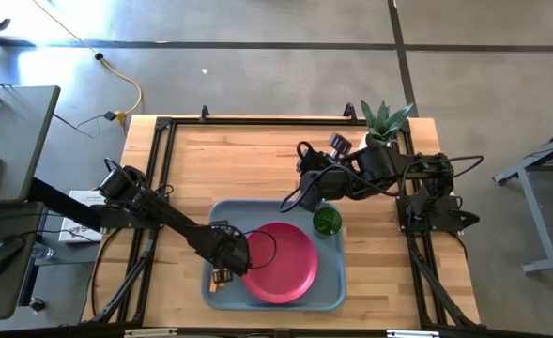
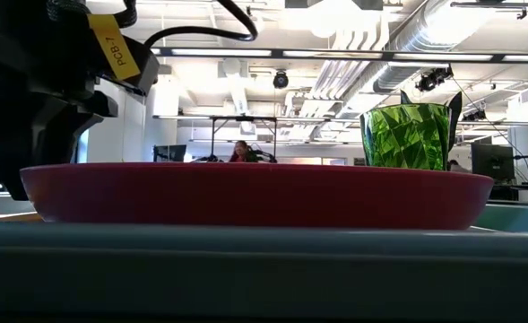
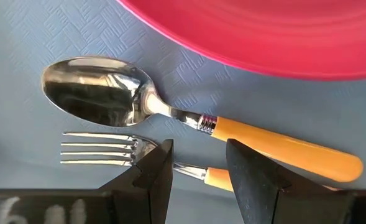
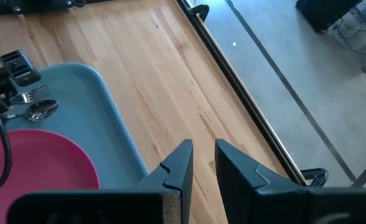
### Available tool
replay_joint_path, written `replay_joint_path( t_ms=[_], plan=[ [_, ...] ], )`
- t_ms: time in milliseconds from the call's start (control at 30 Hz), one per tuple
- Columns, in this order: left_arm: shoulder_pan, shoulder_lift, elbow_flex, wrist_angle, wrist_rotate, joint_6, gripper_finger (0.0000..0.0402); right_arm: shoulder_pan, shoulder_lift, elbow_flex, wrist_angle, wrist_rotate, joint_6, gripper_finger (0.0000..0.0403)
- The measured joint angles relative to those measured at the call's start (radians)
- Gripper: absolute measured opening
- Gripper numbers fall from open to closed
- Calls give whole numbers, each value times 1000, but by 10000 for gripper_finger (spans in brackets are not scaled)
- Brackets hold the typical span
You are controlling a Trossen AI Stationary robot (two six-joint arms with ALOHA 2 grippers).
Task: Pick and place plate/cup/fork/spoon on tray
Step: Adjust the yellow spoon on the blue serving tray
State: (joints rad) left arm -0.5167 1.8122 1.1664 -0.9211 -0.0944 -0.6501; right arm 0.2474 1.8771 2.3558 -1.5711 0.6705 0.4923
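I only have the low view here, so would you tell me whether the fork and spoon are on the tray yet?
Observer: Yes, the fork and the spoon both lie on the tray, side by side next to the plate.
Operator: Thank you. Is the left gripper holding either one?
Observer: No, the left gripper stands open over the fork's neck.
Operator: And where is the right arm?
Observer: The right gripper is empty, above the bare wood past the tray's edge, away from the cup.

The left gripper (image 3: 198, 171) is hiding the fork's (image 3: 102, 149) neck. The plate (image 3: 282, 37) is running off the left wrist view's edge, and its rim is hiding the cup's (image 2: 405, 136) base.
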Motion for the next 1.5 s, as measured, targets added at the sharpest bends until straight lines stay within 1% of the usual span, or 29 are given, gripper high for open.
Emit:
replay_joint_path(
  t_ms=[167, 367, 600, 733, 1167, 1500],
  plan=[
    [0, 0, 0, 0, 2, 33, 140, 0, 0, 0, 0, -25, 0, 59],
    [0, 0, 0, 0, 3, 38, 140, 0, 0, 0, 0, -27, 0, 59],
    [0, 25, 0, -3, 9, 104, 140, 0, 0, 0, 0, -34, 0, 59],
    [0, 45, 0, -2, 16, 103, 140, 2, 0, 0, 0, -39, 0, 59],
    [0, 45, 0, 38, 24, 104, 140, 2, 0, 0, 0, -36, -3, 59],
    [6, 45, 0, 17, 25, 76, 140, 2, 0, 0, 0, -35, -3, 59]
  ],
)
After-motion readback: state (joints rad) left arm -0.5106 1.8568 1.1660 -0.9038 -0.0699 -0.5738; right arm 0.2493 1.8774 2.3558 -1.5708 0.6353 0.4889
